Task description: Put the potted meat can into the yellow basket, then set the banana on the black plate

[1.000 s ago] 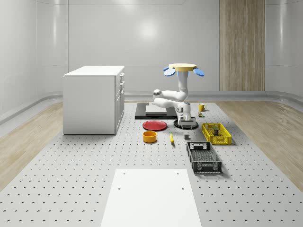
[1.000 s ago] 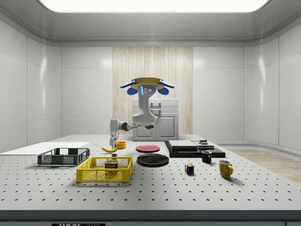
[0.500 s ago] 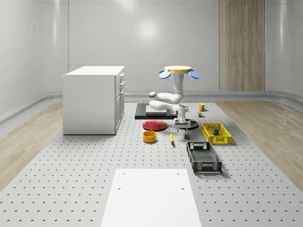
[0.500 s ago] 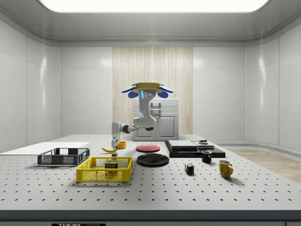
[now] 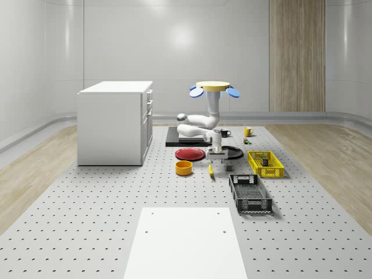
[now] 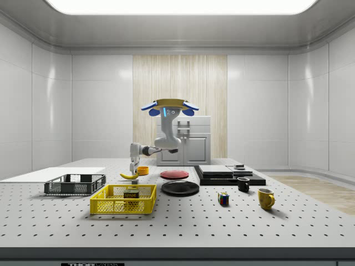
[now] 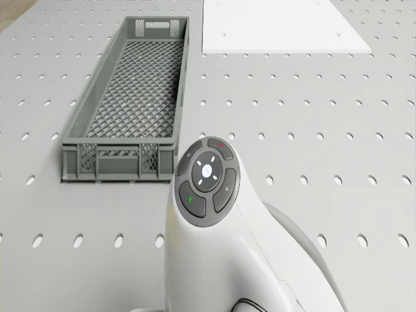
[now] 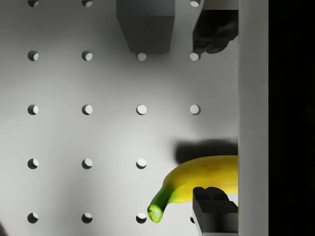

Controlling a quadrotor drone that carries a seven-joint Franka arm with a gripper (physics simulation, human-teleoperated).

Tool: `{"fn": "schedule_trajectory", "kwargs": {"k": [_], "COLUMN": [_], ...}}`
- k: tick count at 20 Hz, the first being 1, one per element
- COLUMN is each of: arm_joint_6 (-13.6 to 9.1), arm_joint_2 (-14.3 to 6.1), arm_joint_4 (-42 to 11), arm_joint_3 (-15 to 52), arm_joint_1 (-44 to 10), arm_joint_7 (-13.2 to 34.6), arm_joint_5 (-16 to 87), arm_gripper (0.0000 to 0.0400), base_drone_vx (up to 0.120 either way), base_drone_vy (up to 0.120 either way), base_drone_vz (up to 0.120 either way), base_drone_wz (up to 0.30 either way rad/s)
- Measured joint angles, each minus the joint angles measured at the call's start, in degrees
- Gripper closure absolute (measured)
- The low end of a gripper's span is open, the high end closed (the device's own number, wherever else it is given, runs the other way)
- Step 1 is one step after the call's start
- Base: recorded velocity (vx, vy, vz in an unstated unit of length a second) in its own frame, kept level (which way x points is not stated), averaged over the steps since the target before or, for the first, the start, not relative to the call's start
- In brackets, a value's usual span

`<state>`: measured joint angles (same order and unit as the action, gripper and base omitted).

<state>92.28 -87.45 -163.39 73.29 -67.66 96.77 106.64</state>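
Your drone (image 5: 211, 87) has shifted toward the whole-scene view's left, hovering near the black plate (image 5: 228, 152), hand (image 5: 216, 163) spread open just above the banana (image 5: 210, 169), potted meat can (image 6: 131, 194) already in the yellow basket (image 6: 123, 200) near the desk (image 5: 87, 221) edge.

Lit brightly and evenly from a broad ceiling panel (image 6: 177, 5). Cast soft glare on the glossy walls (image 5: 183, 38) and faint shadows under things on the worktop (image 5: 116, 197). Threw a dark, soft-edged shadow beside the banana (image 8: 206, 177). Rendered crisp, without blur or distortion.
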Motion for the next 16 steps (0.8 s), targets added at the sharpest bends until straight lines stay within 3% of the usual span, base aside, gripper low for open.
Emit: {"fn": "schedule_trajectory", "kwargs": {"k": [6, 9, 16], "arm_joint_6": [0.06, 0.09, 0.16], "arm_joint_2": [-0.07, -0.1, -0.17], "arm_joint_4": [0.0, 0.01, 0.01], "arm_joint_3": [0.01, 0.01, 0.02], "arm_joint_1": [-0.02, -0.03, -0.05], "arm_joint_7": [0.02, 0.02, 0.04], "arm_joint_5": [-0.03, -0.04, -0.07], "arm_gripper": [0.0, 0.0, 0.0], "base_drone_vx": [0.113, 0.0, 0.0], "base_drone_vy": [-0.12, -0.107, 0.017], "base_drone_vz": [0.0, 0.0, -0.103], "base_drone_wz": [0.0, 0.0, 0.0]}}
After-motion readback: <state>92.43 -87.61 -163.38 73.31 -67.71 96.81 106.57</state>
